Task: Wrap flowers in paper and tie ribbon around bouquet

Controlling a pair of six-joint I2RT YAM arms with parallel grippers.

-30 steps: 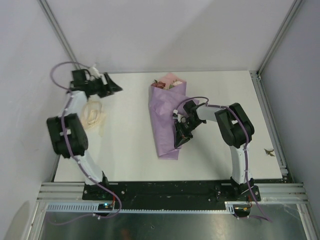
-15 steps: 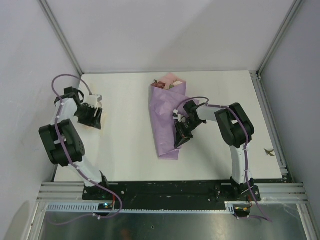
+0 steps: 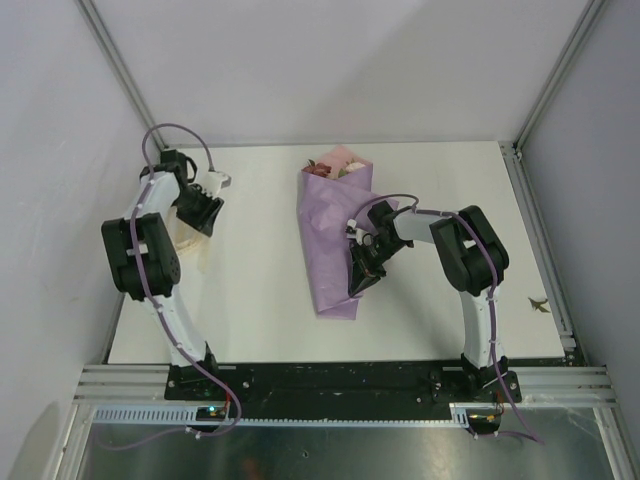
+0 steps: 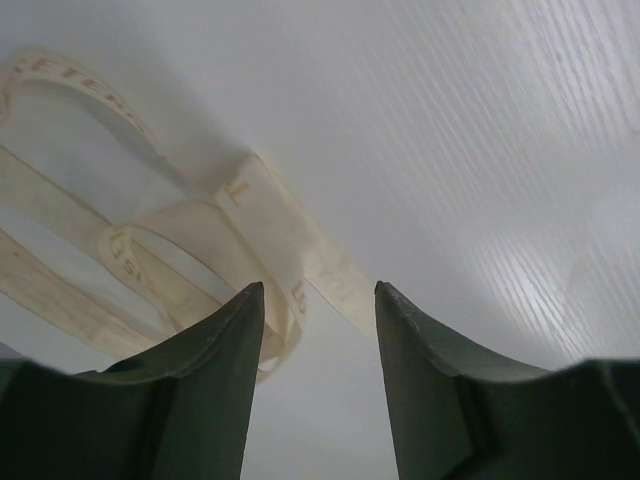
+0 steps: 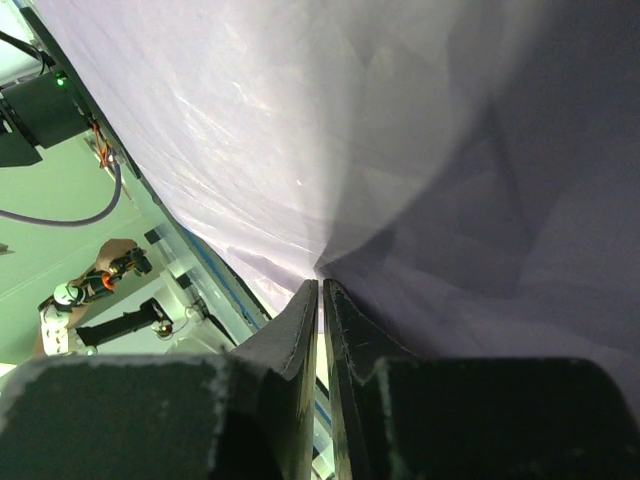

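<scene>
Left arm has swung: a second ago the left pincer [image 3: 205, 215] was at the far-left of the table [image 3: 260, 300], pointing right. It then dropped over the ribbon [image 3: 186, 236], and now sits just off that pile's far right edge, tips angled down. Its jaws have narrowed over the second but are still apart. Right arm, right pincer [image 3: 358, 285] and bouquet [image 3: 330, 230] unchanged across all three moments.

Left pincer [image 4: 318, 290]: part open, clear gap between the fingers, nothing gripped. Ribbon [image 4: 250, 200] lies in loose cream loops on the table ahead of the tips and to their left. One strand runs towards the gap and another loop passes behind the left finger; contact can't be told.

Right pincer [image 5: 320, 283]: fingers closed to a thin slit, nipping a crease of the lilac paper [image 5: 400, 150]. The bouquet spreads ahead of and beyond this pincer, with the flowers [image 3: 338, 166] at its far end, well apart from the tips.

In the top view the left arm covers most of the ribbon; only the left wrist view shows the loops and the faint print on them. The right wrist view shows mostly paper; the rose heads show from above alone.
</scene>
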